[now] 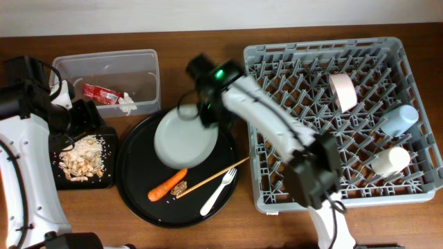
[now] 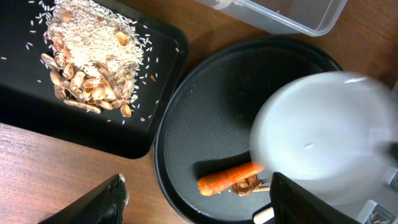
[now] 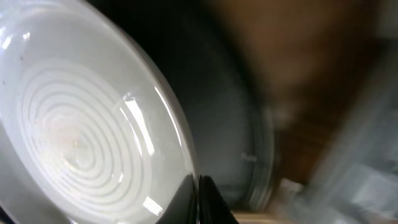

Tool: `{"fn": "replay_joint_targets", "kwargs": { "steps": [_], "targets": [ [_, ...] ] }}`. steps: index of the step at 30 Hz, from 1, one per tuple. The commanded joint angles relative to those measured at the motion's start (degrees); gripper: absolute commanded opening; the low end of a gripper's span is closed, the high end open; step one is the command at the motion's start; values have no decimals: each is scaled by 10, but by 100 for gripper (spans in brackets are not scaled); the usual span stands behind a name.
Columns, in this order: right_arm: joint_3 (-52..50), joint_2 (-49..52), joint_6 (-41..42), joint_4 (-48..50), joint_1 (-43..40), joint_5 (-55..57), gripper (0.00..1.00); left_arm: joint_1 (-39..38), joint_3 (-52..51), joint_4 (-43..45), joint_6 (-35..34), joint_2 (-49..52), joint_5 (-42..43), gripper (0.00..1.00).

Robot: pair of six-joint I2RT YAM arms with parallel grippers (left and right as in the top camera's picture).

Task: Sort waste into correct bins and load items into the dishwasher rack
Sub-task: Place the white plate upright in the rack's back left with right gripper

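At our brown wooden table [image 1: 208,41] by a pale wall [image 1: 208,12], our right gripper [image 3: 195,191] pinches the pale round plate [image 1: 181,140] over the round black tray [image 1: 137,185]; our left gripper [image 2: 196,186] gapes wide.

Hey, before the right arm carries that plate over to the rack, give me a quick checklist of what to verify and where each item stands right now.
1. Right claw gripping the plate: ok, fingers closed on its rim.
2. Free space in the dishwasher rack: ok, its left half holds no dishes.
3. Bowl, blue cup and white cup out of the path: ok, all sit on the rack's right side.
4. Left claw clear of the route: ok, open and empty, over by the flat black tray.
5. Plate free of food: ok, no pieces of food show on it.
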Motion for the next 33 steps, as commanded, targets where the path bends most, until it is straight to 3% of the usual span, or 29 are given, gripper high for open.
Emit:
{"fn": "replay_joint_targets", "kwargs": {
  "steps": [1, 9, 16, 22, 27, 33],
  "targets": [
    [128, -102, -34, -67, -50, 195, 4, 1, 4, -1, -7, -4, 6, 73],
    [149, -135, -28, -94, -118, 601, 4, 1, 4, -2, -7, -4, 6, 73],
    [110, -120, 54, -94, -177, 628, 4, 1, 4, -2, -7, -4, 6, 73],
    [-14, -99, 93, -56, -178, 636, 4, 1, 4, -2, -7, -4, 6, 73],
    [-99, -98, 107, -12, -152, 624, 4, 1, 4, 0, -7, -4, 6, 73],
    [-93, -99, 107, 2, -78, 620, 4, 1, 4, -1, -7, -4, 6, 73]
  ]
}}
